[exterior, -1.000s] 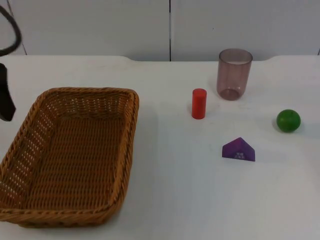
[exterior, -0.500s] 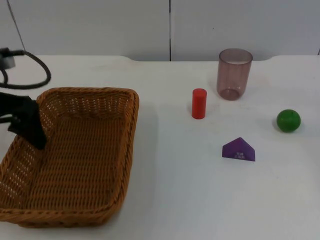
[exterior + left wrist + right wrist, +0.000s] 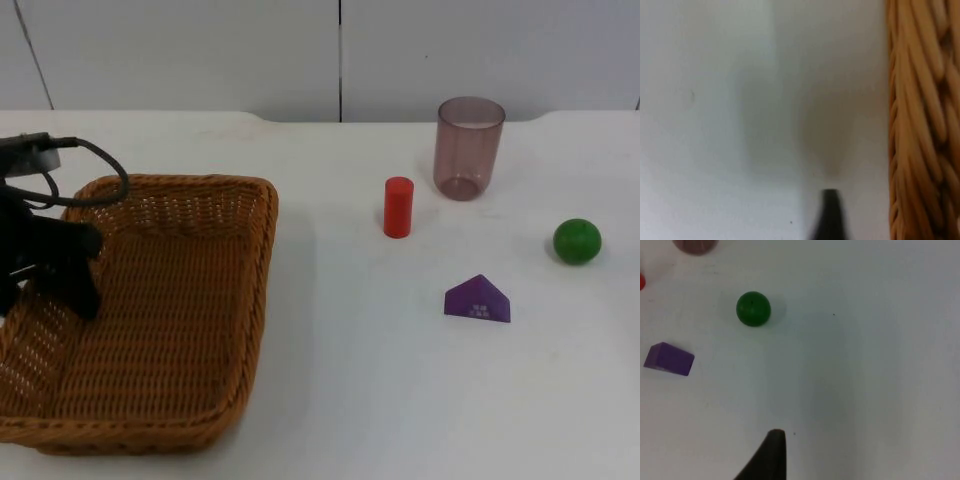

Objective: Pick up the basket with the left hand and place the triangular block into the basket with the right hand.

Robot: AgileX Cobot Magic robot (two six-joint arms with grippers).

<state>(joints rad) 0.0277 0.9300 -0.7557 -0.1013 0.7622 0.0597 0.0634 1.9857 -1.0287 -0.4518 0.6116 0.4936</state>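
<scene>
Left gripper [image 3: 50, 285] at the basket's [image 3: 190, 190] left rim

It has moved nearer since half a second ago; I can't tell its jaw state. The purple triangular block [image 3: 478, 300] lies right, long axis left-right, apex far.

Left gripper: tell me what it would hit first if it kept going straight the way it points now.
Probably the bare table. The left gripper hangs at the basket's left wall, and its wrist view looks down on white table just outside the woven rim. Depth is unclear; it could graze the rim.
</scene>
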